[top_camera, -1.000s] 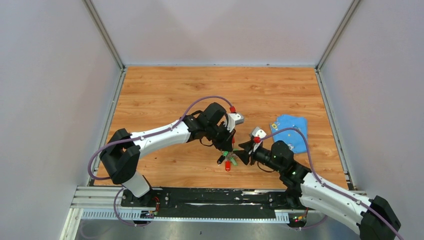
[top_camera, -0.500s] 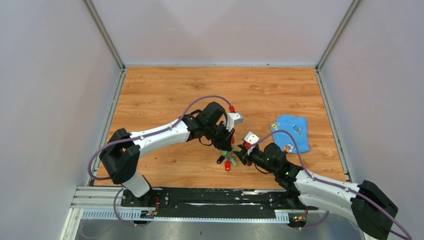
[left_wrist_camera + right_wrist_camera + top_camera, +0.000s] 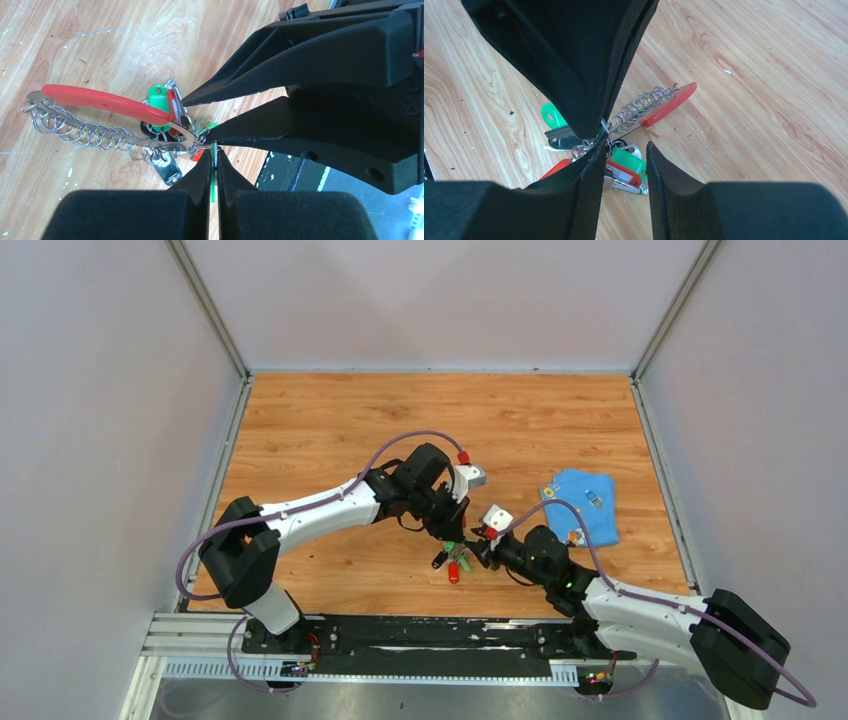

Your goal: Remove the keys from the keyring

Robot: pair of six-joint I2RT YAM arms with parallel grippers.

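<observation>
Keyring hangs from the left gripper above the wood table, left of the blue cloth and slightly nearer the arm bases than it, clear of the cloth edge. It reads as a run of small silvery loops with a red curved part arching over them. The keys are bunched at the end of the ring toward the arm bases, with green and red caps, and are hooked on.

Left gripper comes in from the side away from the cloth. Its pads are pressed together with a thin green edge from the keys pinched between them.

Right gripper comes in from the cloth side, its jaws a narrow gap apart, with the capped keys showing above the table in that gap. One finger meets the loops right at the left gripper's tip. I see nothing clamped in it.
</observation>
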